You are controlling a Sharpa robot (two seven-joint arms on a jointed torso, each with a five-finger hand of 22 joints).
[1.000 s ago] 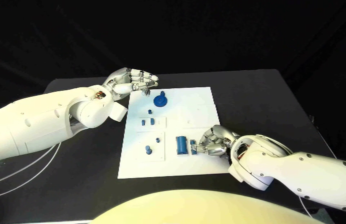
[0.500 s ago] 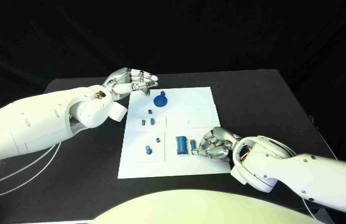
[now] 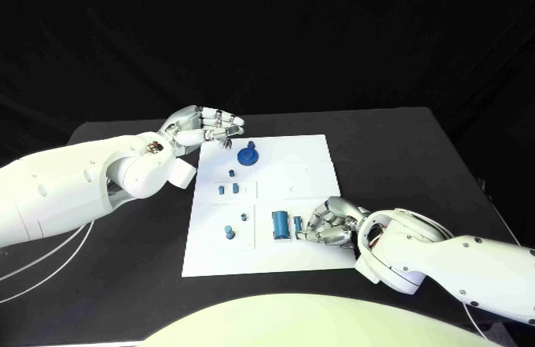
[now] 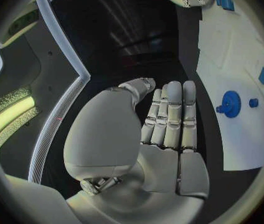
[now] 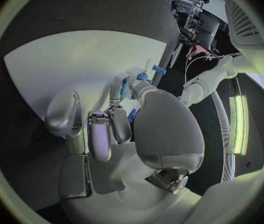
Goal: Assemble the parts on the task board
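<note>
From my head camera the white task board (image 3: 307,254) sits mid-table with a blue gear (image 3: 247,158) near its far end, small blue pegs (image 3: 227,188) in the middle recess and a blue cylinder (image 3: 280,223) further down, right beside my right hand (image 3: 327,222), whose fingers are curled over a smaller blue piece (image 3: 298,225) beside the cylinder. My left hand (image 3: 205,127) hovers by the board's far corner, fingers nearly straight, holding nothing, the gear just beside it. Left wrist cam: fingers (image 4: 169,115) stretched out from an empty palm, gear (image 4: 231,103) off to the side; right wrist cam: my fingertips (image 5: 121,122) are right against the blue parts (image 5: 139,78), but I can't tell if I'm actually gripping one.
</note>
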